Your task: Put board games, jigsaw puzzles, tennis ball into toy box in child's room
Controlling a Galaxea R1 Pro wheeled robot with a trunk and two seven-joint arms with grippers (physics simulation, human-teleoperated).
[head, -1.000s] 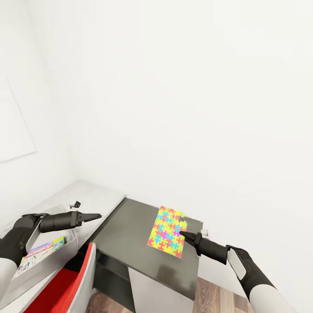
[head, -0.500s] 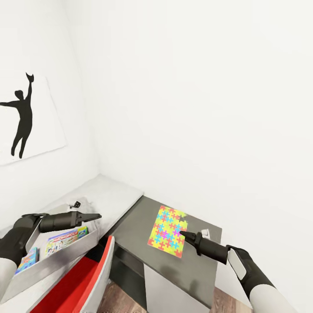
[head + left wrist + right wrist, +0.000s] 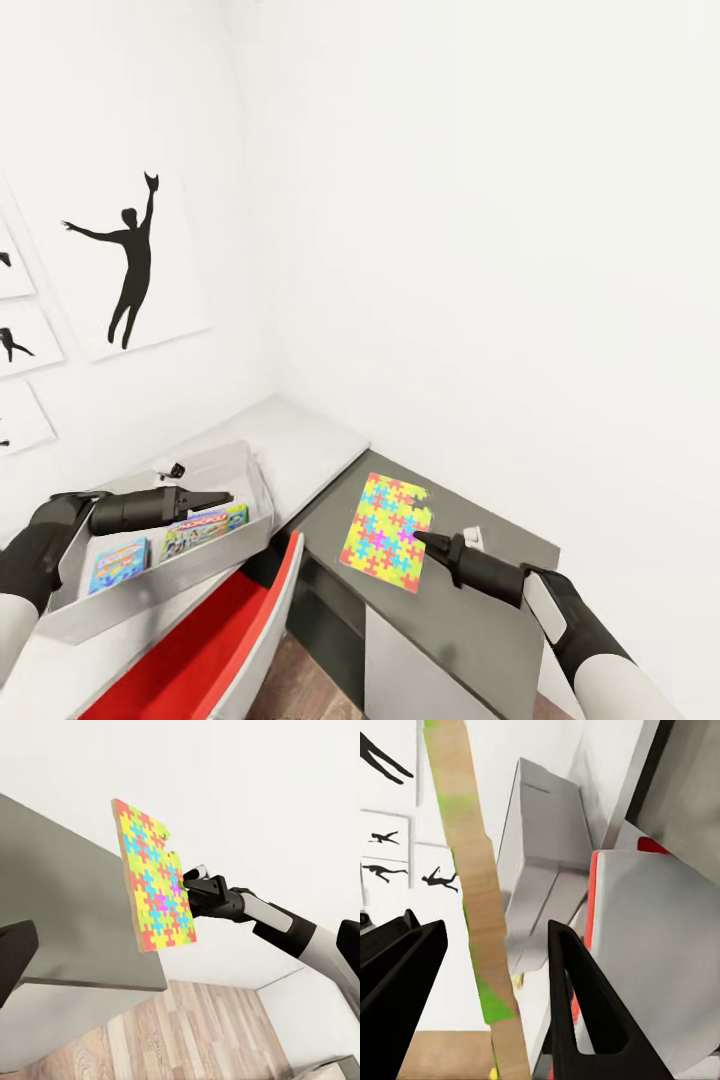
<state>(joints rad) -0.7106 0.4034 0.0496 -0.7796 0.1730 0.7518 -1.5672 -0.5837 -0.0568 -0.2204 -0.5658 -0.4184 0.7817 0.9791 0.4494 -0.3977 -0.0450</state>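
Note:
A multicoloured jigsaw puzzle (image 3: 385, 533) hangs upright over the dark side unit, my right gripper (image 3: 420, 540) shut on its edge. The left wrist view shows the same puzzle (image 3: 154, 889) with that gripper (image 3: 189, 881) on it. In the right wrist view the puzzle (image 3: 472, 892) is edge-on between the fingers. The grey toy box (image 3: 250, 478) stands on the pale table (image 3: 310, 440) and holds two board games: a multicoloured Monopoly one (image 3: 205, 530) and a smaller blue one (image 3: 118, 562). My left gripper (image 3: 218, 497) hovers over the box, open and holding nothing.
The low dark grey-topped side unit (image 3: 480, 620) stands against the white wall on the right. A red and white chair (image 3: 220, 640) sits in front of the table. Black silhouette prints (image 3: 130, 265) hang on the left wall. Wood floor (image 3: 187, 1035) lies below.
The camera has turned, so the toy box, table and wall prints have slid rightward into view. Both arms keep their pose and the right gripper still holds the puzzle.

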